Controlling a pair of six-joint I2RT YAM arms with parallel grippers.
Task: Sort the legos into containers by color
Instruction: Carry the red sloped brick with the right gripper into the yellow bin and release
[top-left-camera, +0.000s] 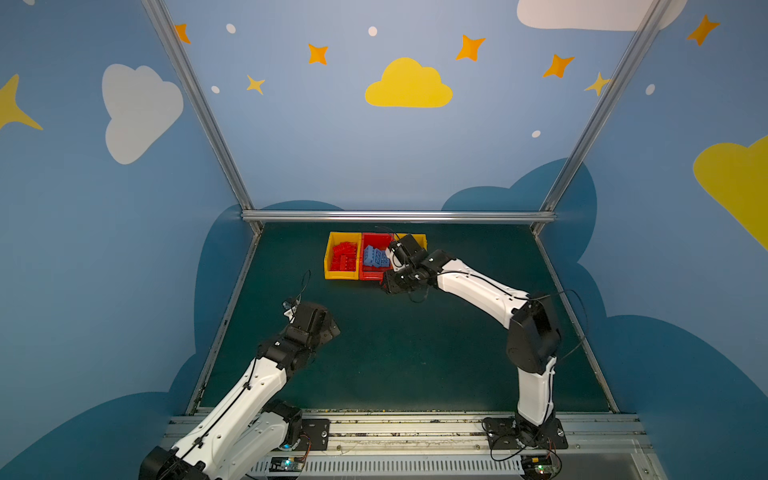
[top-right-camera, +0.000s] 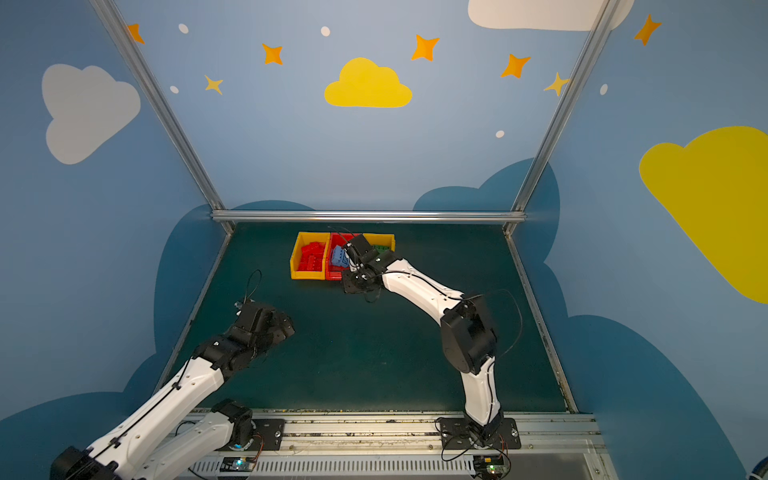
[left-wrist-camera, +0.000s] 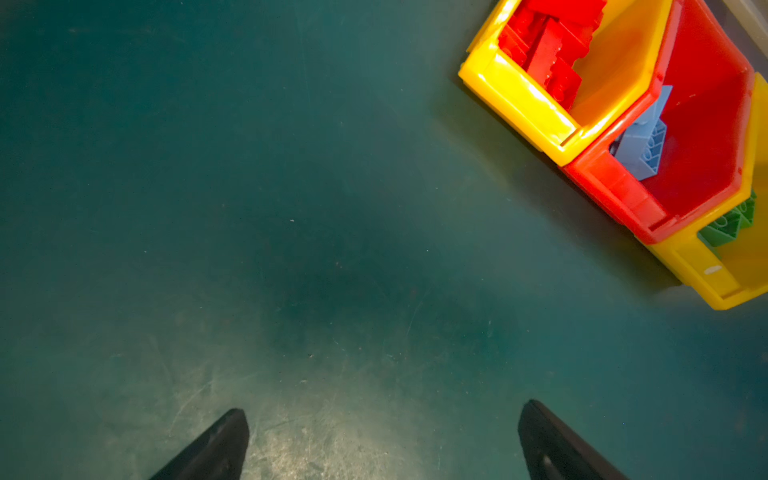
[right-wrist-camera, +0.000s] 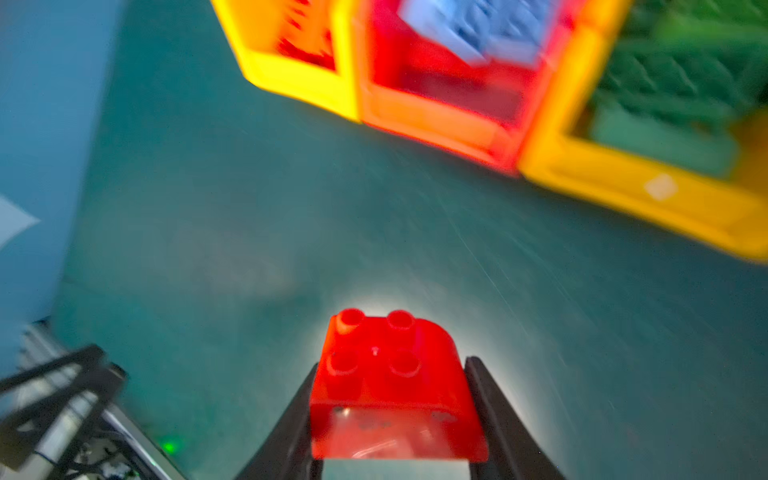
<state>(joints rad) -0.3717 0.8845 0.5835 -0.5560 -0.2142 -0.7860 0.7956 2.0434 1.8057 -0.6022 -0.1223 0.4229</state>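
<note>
- The red lego (right-wrist-camera: 395, 386) I'm carrying shows its studs between the fingers of the right end effector (right-wrist-camera: 392, 368), which is clamped on its two sides. It sits just in front of the red bin (top-left-camera: 371, 275) and isn't over any bin yet.
- The blue legos (top-left-camera: 376, 257) lie inside the red bin.
- The yellow bin (top-left-camera: 340, 275) joined to the red bin on the left arm's side holds the red legos (top-left-camera: 345, 255). The other yellow bin (left-wrist-camera: 685, 266), on the red bin's opposite side, holds the green legos (left-wrist-camera: 731, 224).
- I see no loose bricks on the table (top-left-camera: 395, 353), so I judge the sorting nearly finished. This red one looks like the last, and it belongs with the other reds.
- The left end effector (left-wrist-camera: 384, 432) is spread wide and empty over bare table, well apart from the red bin.
</note>
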